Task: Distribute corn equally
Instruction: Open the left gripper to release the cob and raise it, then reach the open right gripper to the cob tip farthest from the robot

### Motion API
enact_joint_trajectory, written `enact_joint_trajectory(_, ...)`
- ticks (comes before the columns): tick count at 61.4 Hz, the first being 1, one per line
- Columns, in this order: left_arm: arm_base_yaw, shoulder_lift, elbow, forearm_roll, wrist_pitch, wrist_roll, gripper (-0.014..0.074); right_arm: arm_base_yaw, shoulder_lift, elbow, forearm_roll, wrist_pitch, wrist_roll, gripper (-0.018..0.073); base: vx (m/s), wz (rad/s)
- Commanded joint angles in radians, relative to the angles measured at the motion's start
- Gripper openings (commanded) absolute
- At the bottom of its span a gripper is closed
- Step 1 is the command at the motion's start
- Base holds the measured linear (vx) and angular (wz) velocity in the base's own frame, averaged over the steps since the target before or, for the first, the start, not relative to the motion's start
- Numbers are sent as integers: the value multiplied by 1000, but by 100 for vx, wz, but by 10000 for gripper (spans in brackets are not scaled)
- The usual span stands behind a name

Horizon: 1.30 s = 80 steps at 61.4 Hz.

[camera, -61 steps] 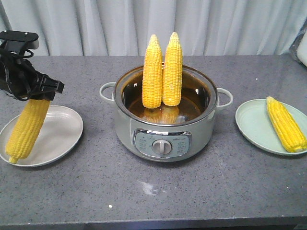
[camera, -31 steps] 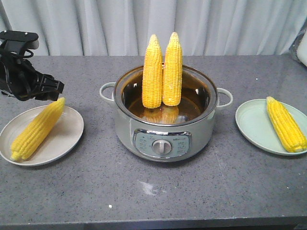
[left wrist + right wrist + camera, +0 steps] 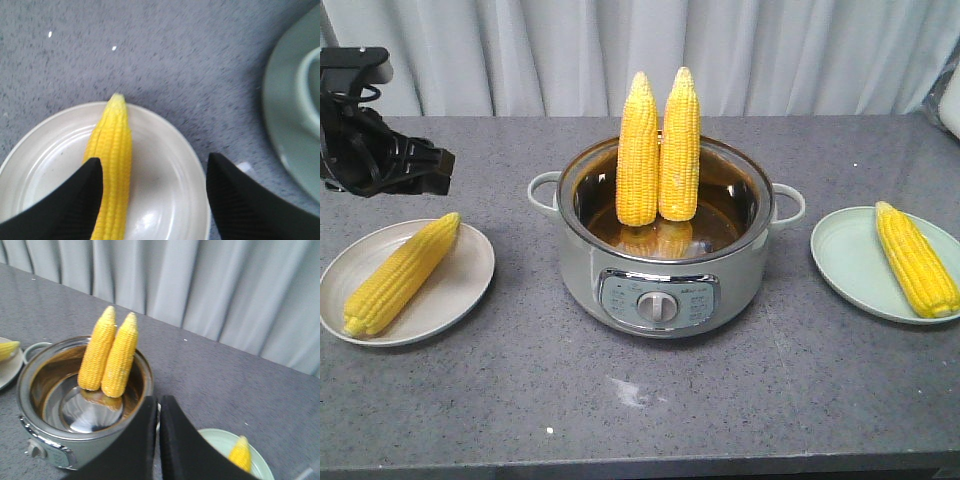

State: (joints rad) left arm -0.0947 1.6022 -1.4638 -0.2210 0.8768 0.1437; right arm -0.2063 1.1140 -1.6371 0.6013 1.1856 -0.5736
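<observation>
Two corn cobs (image 3: pixel 637 150) (image 3: pixel 680 145) stand upright side by side in the steel pot (image 3: pixel 660 290). A third cob (image 3: pixel 400 272) lies flat on the white plate (image 3: pixel 455 285) at the left. A fourth cob (image 3: pixel 916 258) lies on the pale green plate (image 3: pixel 845 260) at the right. My left gripper (image 3: pixel 425 170) hovers above the white plate's far edge. In the left wrist view it (image 3: pixel 155 170) is open, and the cob (image 3: pixel 112 150) lies below its left finger, untouched. My right gripper (image 3: pixel 159 402) is shut and empty, above the gap between pot (image 3: pixel 50 440) and green plate (image 3: pixel 212 437).
The pot has side handles (image 3: pixel 542 190) (image 3: pixel 788 203) and a front control dial (image 3: pixel 657 306). A grey curtain (image 3: pixel 640 50) hangs behind the counter. The counter's front edge (image 3: pixel 640 465) runs along the bottom.
The left gripper held the cob tilted above the white plate a second ago. It has let go, the cob now lies flat on the plate, and the gripper has risen and drawn back.
</observation>
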Motion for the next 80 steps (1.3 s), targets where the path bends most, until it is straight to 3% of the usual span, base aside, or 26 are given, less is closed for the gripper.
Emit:
enact_joint_trajectory(1,1,-86,-30,-67,-71,23,443,-5,39,-20,106,-66,-72,97,0,0)
enact_joint_trajectory(6,1,-122,-30,-111,-87,43,443,-5,82,-20,171,-73,-108,214,0,0)
enact_joint_trajectory(18,1,-194,-30,-251,-104,93,443,-5,177,-20,257,-168,-133,594,0,0)
enact_joint_trajectory(25,1,-214,-30,-357,-104,151,443,-2,232,-26,323,-248,-194,723,0,0)
enact_joint_trajectory(33,1,-215,-29,-484,-102,231,443,-2,315,-90,378,-249,-221,722,0,0)
enact_joint_trajectory(40,1,-215,-29,-536,-106,272,443,26,408,-193,396,-251,-221,708,0,0)
enact_joint_trajectory(52,1,-215,-29,-536,-106,276,443,179,583,-395,359,-271,-210,698,0,0)
enact_joint_trajectory(64,1,-215,-29,-536,-105,276,443,310,722,-440,262,-399,-217,689,0,0)
enact_joint_trajectory(80,1,-215,-29,-536,-104,276,443,358,836,-440,246,-473,-188,676,0,0)
